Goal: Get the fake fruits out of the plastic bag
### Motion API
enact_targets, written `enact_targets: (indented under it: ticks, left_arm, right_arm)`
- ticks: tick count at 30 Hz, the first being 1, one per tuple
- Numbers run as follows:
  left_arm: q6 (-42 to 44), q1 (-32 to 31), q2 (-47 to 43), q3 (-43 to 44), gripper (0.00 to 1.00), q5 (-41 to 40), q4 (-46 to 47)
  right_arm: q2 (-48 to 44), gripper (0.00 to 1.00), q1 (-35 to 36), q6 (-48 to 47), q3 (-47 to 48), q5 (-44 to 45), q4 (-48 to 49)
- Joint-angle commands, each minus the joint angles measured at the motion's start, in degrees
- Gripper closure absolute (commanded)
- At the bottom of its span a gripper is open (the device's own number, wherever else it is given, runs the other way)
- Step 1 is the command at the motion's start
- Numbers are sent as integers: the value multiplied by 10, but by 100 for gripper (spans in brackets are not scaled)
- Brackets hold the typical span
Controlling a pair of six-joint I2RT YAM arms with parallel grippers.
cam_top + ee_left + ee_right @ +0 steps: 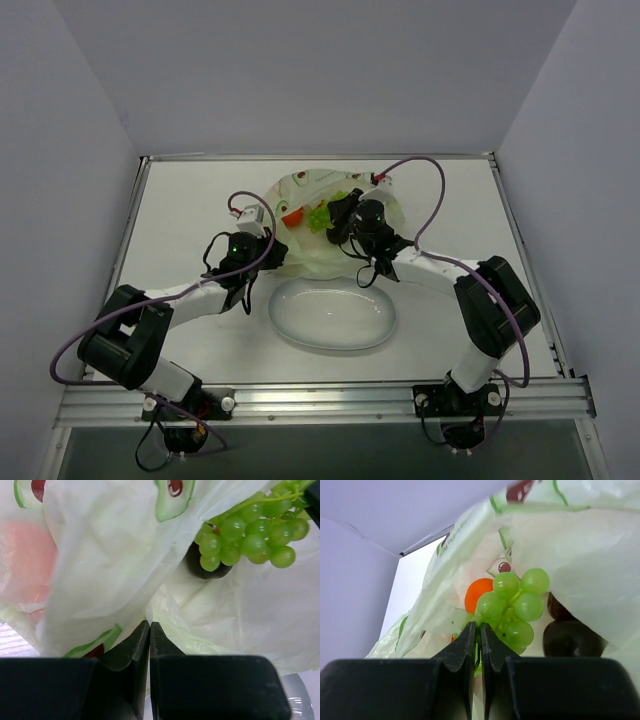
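Note:
The plastic bag point(310, 250) lies at the table's middle back, its mouth open. My left gripper point(274, 251) is shut on a fold of the bag's near left edge point(100, 570). My right gripper point(336, 219) reaches into the bag and is shut on the green grape bunch point(515, 605) at its stem end, holding it just above the bag's lining. The grapes also show in the top view point(320, 216) and the left wrist view point(252, 537). A round orange point(477, 592) and two dark maroon balls point(572, 637) lie inside. An orange-red piece point(293, 215) shows through the opening.
A white oval plate point(300, 330) sits just in front of the bag, between the two arms. Its rim shows at the lower right of the left wrist view point(300, 695). White walls enclose the table at the back and sides.

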Motion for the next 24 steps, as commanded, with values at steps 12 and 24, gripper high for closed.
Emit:
enact_targets:
  ticks: [12, 24]
  left_arm:
    - [12, 0, -4, 32, 98, 8, 16]
    - [8, 2, -15, 21, 98, 6, 33]
  right_arm:
    - [-172, 100, 21, -71, 2, -52, -97]
    - [-254, 100, 137, -77, -104, -142, -188]
